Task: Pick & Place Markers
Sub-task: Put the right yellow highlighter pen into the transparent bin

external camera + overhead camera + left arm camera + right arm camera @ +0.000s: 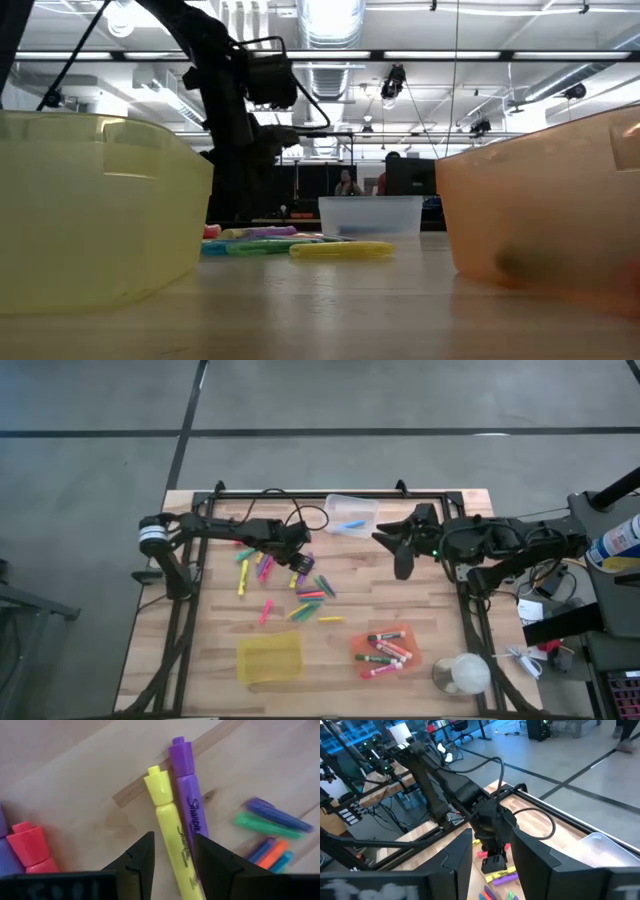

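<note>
Loose markers (300, 595) lie scattered on the wooden table, left of its middle. My left gripper (172, 865) points steeply down over their far end, open. Its fingers stand on either side of a yellow highlighter (172, 835) that lies flat along them, with a purple marker (189, 795) right beside it. I cannot see any touch. A pink-red marker (30, 847) and a green, purple and orange group (267, 827) lie to the sides. My right gripper (400, 560) hangs raised over the table's right half, open (492, 855) and with nothing between its fingers.
A clear bin (340, 503) holding a blue marker (353, 524) stands at the far middle. A yellow bin (270, 657) and an orange bin (412, 658) with several markers stand near the front edge. A round pale object (465, 675) sits at the near right corner.
</note>
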